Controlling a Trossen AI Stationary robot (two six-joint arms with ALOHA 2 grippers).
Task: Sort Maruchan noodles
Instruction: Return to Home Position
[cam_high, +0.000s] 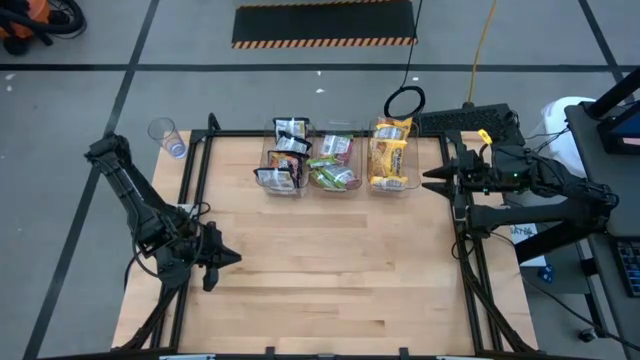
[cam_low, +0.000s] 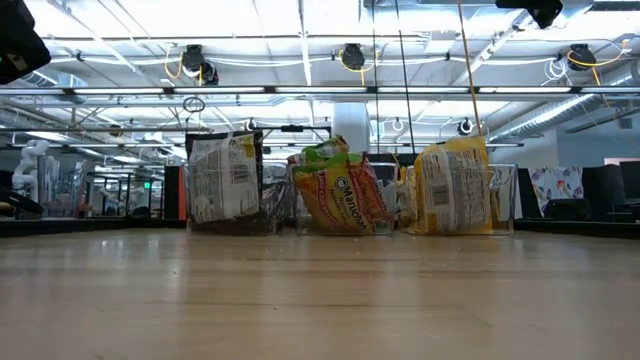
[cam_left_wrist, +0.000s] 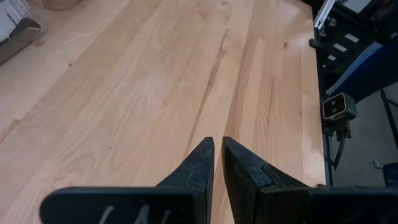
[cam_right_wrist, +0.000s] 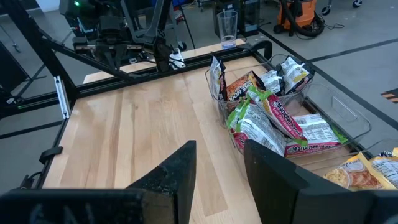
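Observation:
The Maruchan noodles lie in three clear bins in a row at the table's far edge. Dark packets (cam_high: 285, 158) fill the left bin, green-edged ones (cam_high: 333, 165) the middle bin and yellow ones (cam_high: 390, 155) the right bin. In the low view the packets (cam_low: 340, 190) stand and lean inside the bin walls. My left gripper (cam_high: 232, 258) hangs above the table's left side, shut, with nothing between its fingers (cam_left_wrist: 218, 142). My right gripper (cam_high: 430, 180) is held high at the right edge, open and empty (cam_right_wrist: 221, 144), pointing toward the bins.
A clear cup (cam_high: 165, 135) stands on the table's far left corner. Black frame rails (cam_high: 195, 180) run along the table's left, right and far edges. Bare wooden table top (cam_high: 330, 260) stretches from the bins to the near edge.

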